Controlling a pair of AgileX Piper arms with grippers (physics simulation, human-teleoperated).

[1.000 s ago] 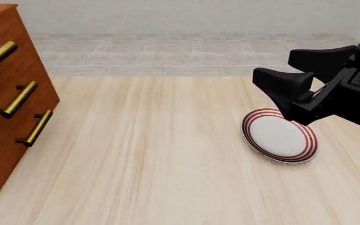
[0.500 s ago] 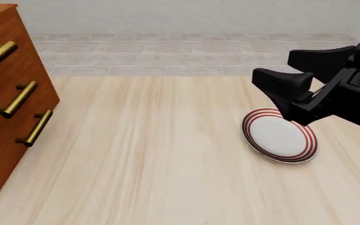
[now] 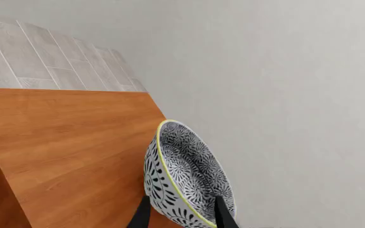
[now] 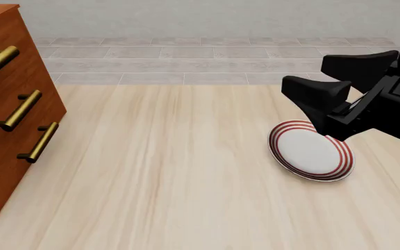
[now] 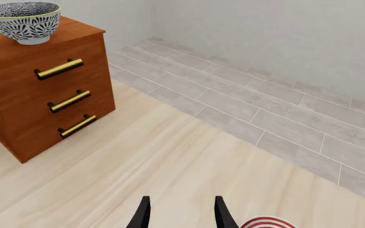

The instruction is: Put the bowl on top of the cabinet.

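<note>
- Bowl [image 5: 24, 21] sits on top of the cabinet [image 5: 49, 95], near a corner of the wooden top, floral pattern and pale rim plain in the right wrist view.
- Left end effector [image 3: 181, 214] is right at the bowl: two dark fingertips straddle its rim, one outside, one inside; whether they pinch it or stand just clear, I cannot tell.
- Right end effector [image 4: 325, 78] hangs above the table [image 4: 172, 177], its jaws spread apart and gripping nothing.
- Below it lies the white plate [image 4: 311, 151] with red rings, flat on the table, well apart from the cabinet.
- Three brass handles [image 5: 68, 101] line the cabinet's front.
</note>
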